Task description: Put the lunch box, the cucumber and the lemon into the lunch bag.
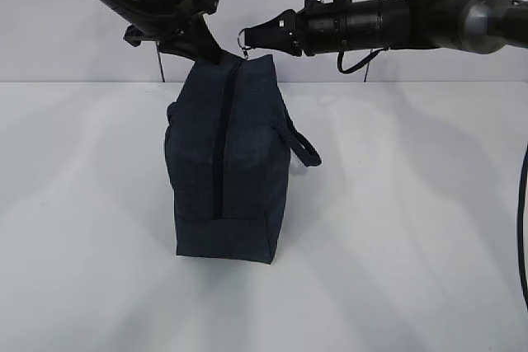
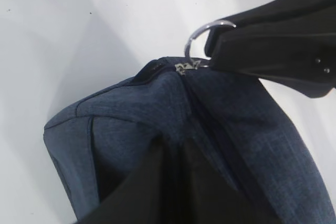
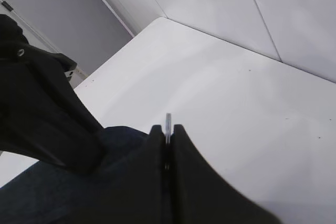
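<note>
The dark navy lunch bag [image 1: 227,162] stands in the middle of the white table, its zipper [image 1: 219,138] running as a dark line from the near end up to the far top corner. My right gripper [image 1: 252,39] is shut on the silver ring pull [image 1: 245,37] at that corner; the ring [image 3: 168,121] pokes out edge-on between its closed fingers [image 3: 181,145]. My left gripper [image 1: 216,53] pinches the bag's fabric [image 2: 210,124] just left of the pull, its jaws nearly together on the cloth. The lunch box, the cucumber and the lemon are out of view.
The bag's strap handle [image 1: 301,146] loops out to its right side. The white table [image 1: 396,228] spreads around the bag, with a grey wall behind. The right arm's cable [image 1: 521,228] hangs at the far right edge.
</note>
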`<act>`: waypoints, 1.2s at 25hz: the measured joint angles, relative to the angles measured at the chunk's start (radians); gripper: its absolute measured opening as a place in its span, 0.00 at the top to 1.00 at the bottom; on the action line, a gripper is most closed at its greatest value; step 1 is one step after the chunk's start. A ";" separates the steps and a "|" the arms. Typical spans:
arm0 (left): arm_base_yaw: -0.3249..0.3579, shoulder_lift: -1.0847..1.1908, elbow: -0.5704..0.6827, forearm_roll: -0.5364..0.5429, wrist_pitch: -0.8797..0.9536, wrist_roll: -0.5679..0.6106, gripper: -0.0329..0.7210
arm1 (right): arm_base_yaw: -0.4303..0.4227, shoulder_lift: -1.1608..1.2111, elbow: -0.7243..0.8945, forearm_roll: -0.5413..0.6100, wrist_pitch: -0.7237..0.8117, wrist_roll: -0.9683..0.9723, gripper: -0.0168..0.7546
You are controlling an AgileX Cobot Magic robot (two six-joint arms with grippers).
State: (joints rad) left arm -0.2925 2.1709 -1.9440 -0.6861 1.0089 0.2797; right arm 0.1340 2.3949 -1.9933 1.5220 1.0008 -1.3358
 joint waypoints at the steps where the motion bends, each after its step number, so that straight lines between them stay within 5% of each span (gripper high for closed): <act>1: -0.006 -0.002 0.000 0.010 0.000 0.000 0.92 | 0.000 0.000 0.000 0.000 0.007 0.002 0.95; 30: -0.111 -0.099 0.000 0.153 0.026 0.023 0.92 | -0.067 -0.037 0.000 -0.088 0.062 0.093 0.95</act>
State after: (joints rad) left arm -0.4034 2.0717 -1.9440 -0.5330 1.0344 0.3030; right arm 0.0672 2.3575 -1.9933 1.4335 1.0632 -1.2428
